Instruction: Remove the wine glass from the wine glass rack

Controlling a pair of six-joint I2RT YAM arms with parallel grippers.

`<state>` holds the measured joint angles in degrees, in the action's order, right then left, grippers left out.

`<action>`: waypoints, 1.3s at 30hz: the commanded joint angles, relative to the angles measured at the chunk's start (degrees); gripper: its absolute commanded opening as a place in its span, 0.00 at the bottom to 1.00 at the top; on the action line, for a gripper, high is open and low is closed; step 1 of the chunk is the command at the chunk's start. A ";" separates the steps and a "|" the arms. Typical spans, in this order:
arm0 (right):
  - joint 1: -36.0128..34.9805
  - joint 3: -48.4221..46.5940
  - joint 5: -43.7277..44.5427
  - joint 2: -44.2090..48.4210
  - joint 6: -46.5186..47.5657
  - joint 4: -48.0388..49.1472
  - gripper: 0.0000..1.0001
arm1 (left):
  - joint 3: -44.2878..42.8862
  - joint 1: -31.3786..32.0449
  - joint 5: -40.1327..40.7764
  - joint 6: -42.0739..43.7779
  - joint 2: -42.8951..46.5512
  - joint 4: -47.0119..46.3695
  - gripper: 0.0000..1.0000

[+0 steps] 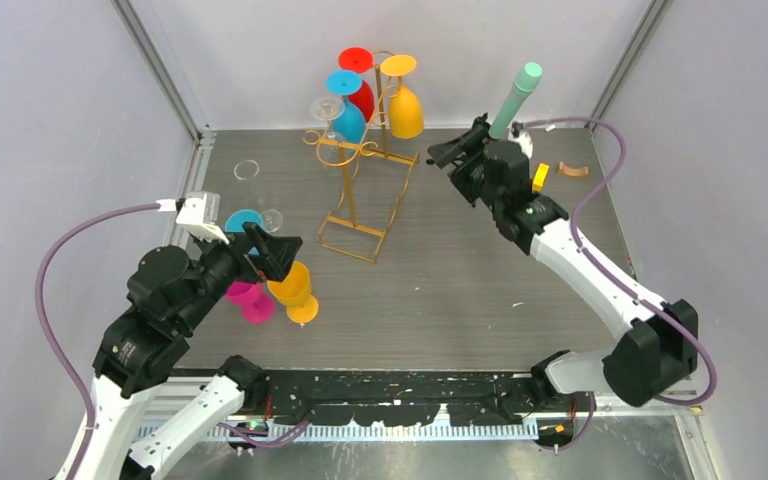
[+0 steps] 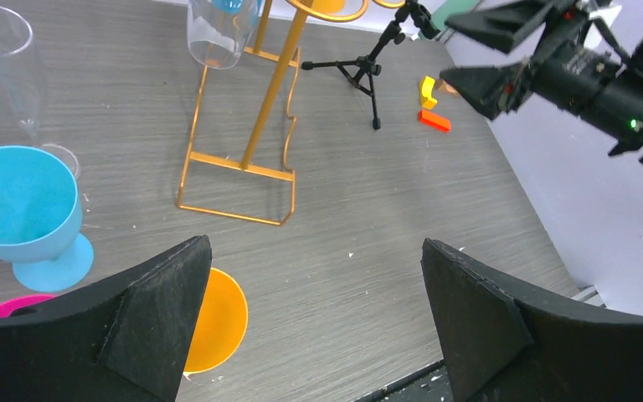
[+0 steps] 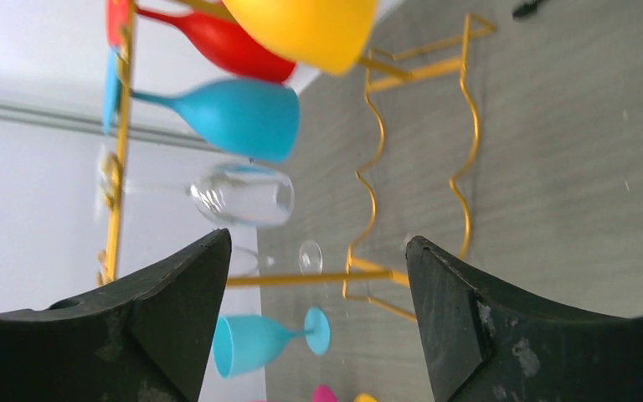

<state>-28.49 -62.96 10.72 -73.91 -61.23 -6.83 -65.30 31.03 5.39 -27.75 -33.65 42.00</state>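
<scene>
Left tool (image 2: 314, 247), right tool (image 3: 316, 241) gape empty; wine glasses (image 1: 406, 110) hang bowl-down, rack (image 1: 348, 195) upright.

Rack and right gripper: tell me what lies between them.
Nothing but bare table, seen in the top view; the right gripper faces the rack across an open gap.

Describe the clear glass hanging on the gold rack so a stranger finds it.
Find the gold rack at the table's back centre. Four glasses hang upside down; the clear glass hangs next to the blue glass. It alone is transparent; its neighbours are red, blue, yellow.
</scene>
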 commanded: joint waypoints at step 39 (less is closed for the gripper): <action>8.13 -60.20 -4.49 -42.34 6.22 -5.76 0.59 | -1.35 0.18 4.89 -0.68 0.18 0.98 1.00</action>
<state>-19.59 -123.74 3.90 -119.63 -55.46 -14.90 -65.23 31.03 9.43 -28.27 -33.04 44.01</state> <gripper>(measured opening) 0.580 0.994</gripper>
